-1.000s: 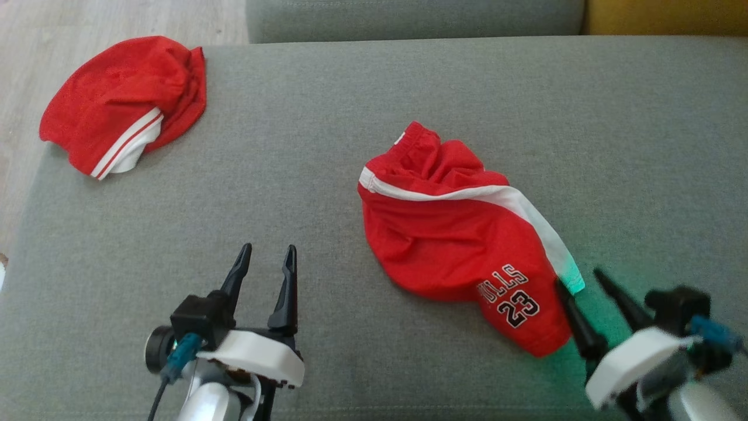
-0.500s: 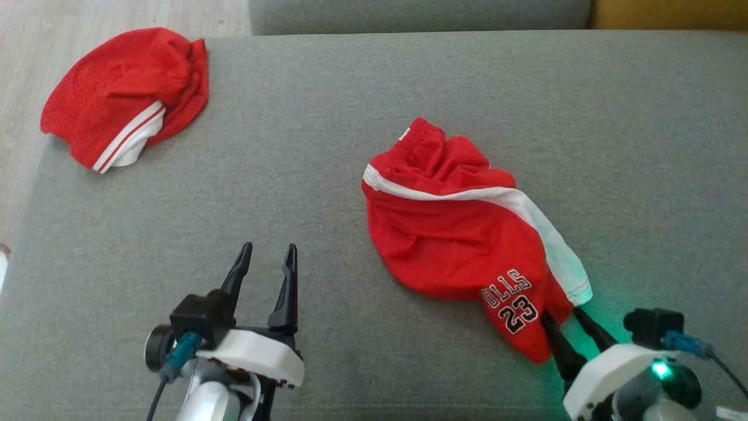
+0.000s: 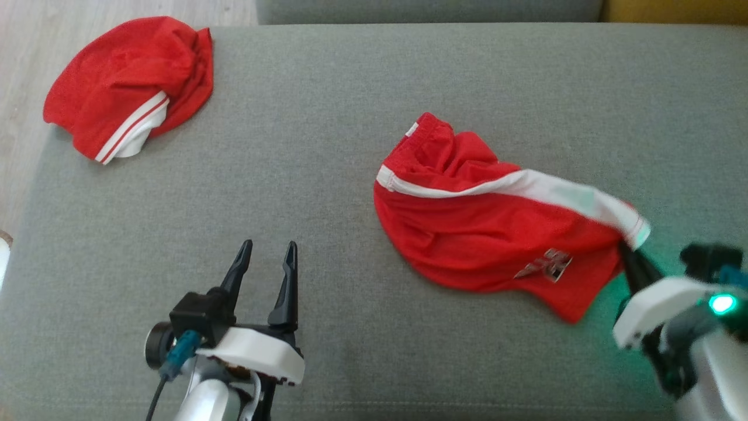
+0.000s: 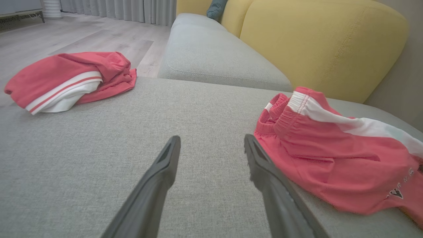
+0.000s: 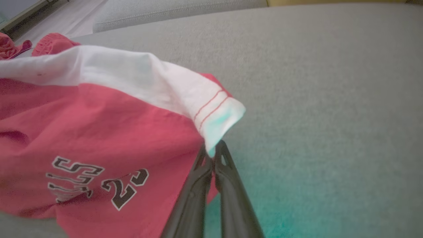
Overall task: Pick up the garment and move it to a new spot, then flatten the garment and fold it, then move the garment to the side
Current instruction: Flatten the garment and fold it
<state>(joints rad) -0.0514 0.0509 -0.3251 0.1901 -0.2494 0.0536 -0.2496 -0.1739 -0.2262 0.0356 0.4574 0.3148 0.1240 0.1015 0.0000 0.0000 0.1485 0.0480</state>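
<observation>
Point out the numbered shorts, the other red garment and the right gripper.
Numbered shorts (image 3: 479, 245): head view, red middle.
Other red garment (image 3: 117, 93): head view, red top.
Right gripper (image 5: 214, 152): right wrist view, between fingertips.

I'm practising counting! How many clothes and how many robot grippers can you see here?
Red garments: 2, the numbered garment and the far garment
Grippers: 2, the left gripper and the right gripper
Total: 4

On the sofa seat (image 3: 327, 117), the garment (image 3: 491, 234) lies right of centre, a second garment (image 3: 123, 111) at the far left corner, the left gripper (image 3: 269, 244) front left, the right gripper (image 3: 624, 248) at the garment's right end.
</observation>
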